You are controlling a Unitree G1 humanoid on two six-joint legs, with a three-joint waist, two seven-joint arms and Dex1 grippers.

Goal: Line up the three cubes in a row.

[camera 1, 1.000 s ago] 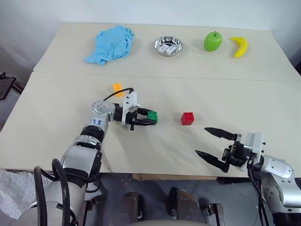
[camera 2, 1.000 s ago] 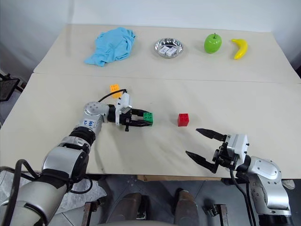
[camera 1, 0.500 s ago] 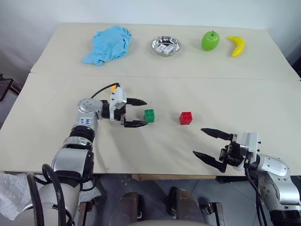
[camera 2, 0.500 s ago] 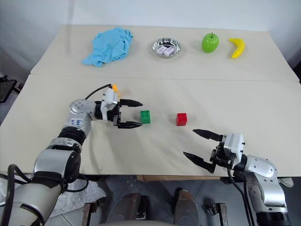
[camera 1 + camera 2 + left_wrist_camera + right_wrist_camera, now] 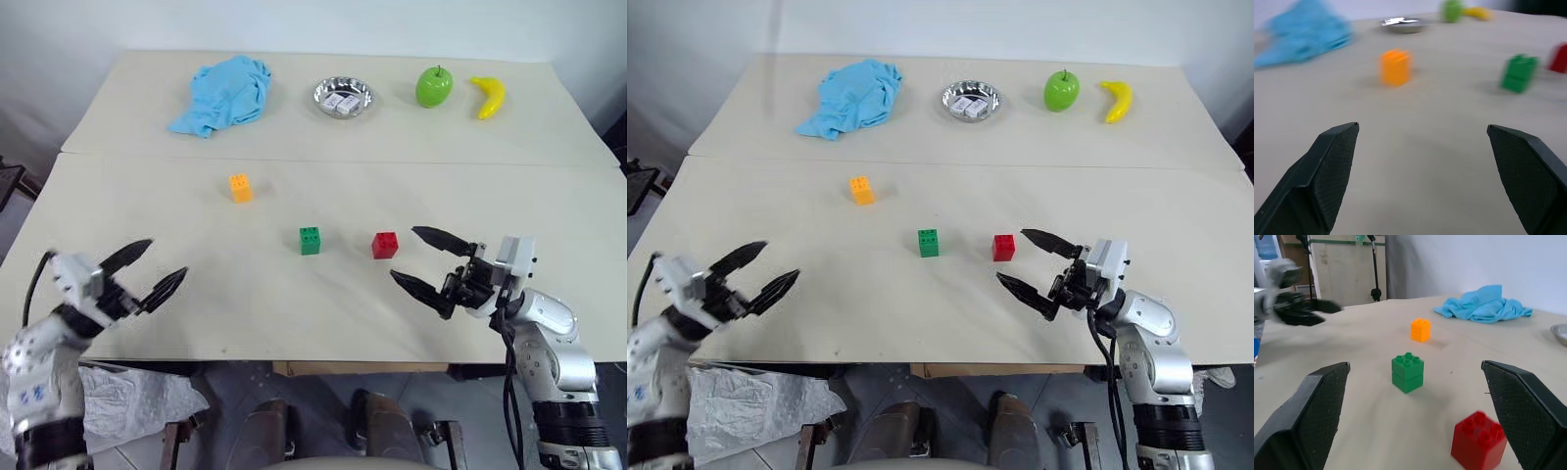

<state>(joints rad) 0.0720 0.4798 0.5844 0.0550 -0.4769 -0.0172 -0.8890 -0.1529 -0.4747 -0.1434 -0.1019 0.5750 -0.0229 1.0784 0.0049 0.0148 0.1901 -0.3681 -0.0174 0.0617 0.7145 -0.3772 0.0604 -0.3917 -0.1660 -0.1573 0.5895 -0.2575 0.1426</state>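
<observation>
We see both the left gripper (image 5: 143, 269) and the right gripper (image 5: 418, 258) with fingers spread apart, empty. The green cube (image 5: 310, 240) and red cube (image 5: 385, 245) sit side by side; the orange cube (image 5: 240, 187) lies apart.

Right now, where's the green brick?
The small green studded plastic brick sits mid-table in the head views, just left of the red studded brick, with the orange studded brick farther back-left.

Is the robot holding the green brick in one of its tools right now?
No: the green brick stands alone on the table, with the left tool and the right tool both open and clear of it.
</observation>
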